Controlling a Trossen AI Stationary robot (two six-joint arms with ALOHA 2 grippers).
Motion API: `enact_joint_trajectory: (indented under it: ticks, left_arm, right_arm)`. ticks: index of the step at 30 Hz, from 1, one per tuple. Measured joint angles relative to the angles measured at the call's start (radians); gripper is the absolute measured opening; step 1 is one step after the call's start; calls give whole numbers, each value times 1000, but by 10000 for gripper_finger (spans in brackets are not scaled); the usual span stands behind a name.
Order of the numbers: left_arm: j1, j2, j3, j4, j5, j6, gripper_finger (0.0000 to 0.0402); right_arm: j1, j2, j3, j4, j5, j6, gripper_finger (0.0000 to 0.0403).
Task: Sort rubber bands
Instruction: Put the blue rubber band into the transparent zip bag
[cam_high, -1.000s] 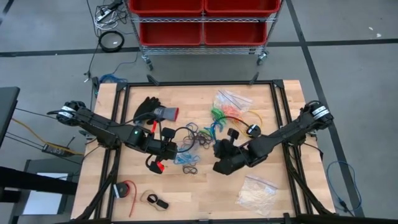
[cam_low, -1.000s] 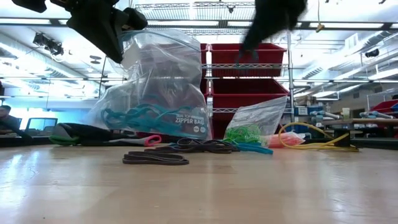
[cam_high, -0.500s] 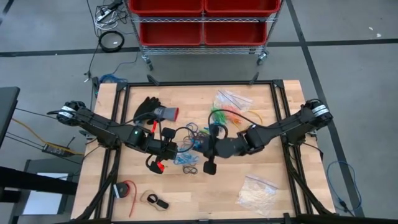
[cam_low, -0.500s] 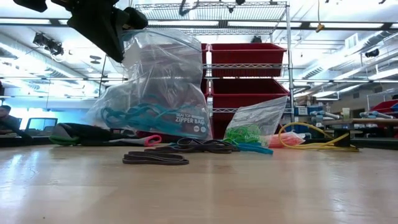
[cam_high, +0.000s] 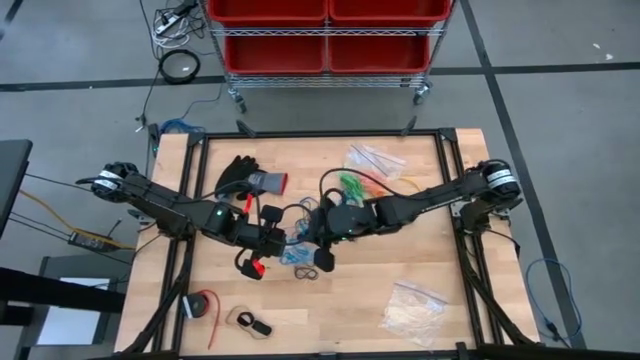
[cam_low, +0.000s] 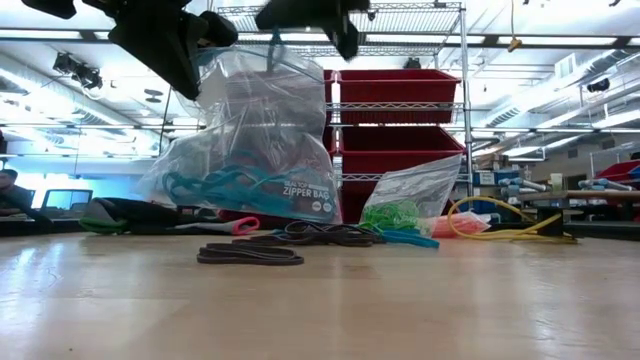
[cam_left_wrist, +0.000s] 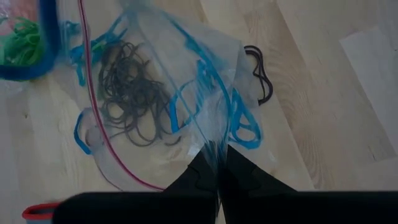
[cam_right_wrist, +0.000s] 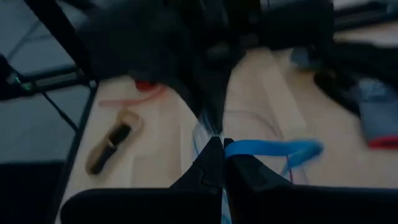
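Left claw (cam_left_wrist: 217, 163): pinched tight on the top edge of a clear zipper bag (cam_low: 245, 140), holding it up off the bench (cam_high: 330, 310).
Clear zipper bag: it hangs from the left claw near the middle of the bench. Blue rubber bands (cam_left_wrist: 239, 124) and dark rubber bands (cam_left_wrist: 134, 102) show through its thin side.
Black loop (cam_left_wrist: 261, 71): it lies flat on the bench just beside the bag.
Dark bands in front (cam_low: 250, 255): a small flat pile lies on the wood, close to the low camera.
Right claw (cam_right_wrist: 222, 144): fingers pressed together, with one blue rubber band (cam_right_wrist: 273, 149) caught between them. It hovers just beside the left claw, over the bag.
Green rubber bands (cam_low: 392, 215): they sit in a smaller clear bag (cam_low: 420, 185) behind the middle of the bench, to the right of the big bag.
Yellow cable (cam_low: 500, 228): it lies in loops on the bench, farther right.
Bag of whitish bits (cam_high: 412, 308): it lies at the near right part of the bench, well apart from both claws.
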Motion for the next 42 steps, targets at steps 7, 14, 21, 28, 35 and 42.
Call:
enact_joint_trajectory:
  ticks: [7,14,21,28,35,42]
  left_arm:
    - [0,0,0,1,0,0,12]
    - [0,0,0,4,0,0,12]
    - [0,0,0,18,0,0,12]
    - [0,0,0,26,0,4,12]
    - [0,0,0,28,0,4,12]
    - [0,0,0,64,0,2,12]
  right_arm:
    - [-47,29,0,-2,-115,63,0]
    - [-56,28,2,6,-207,105,0]
    - [-55,74,0,38,-318,84,0]
    - [-52,101,-2,45,-398,75,0]
    - [-38,102,-1,76,-471,60,0]
    - [-60,102,-1,69,-478,100,0]
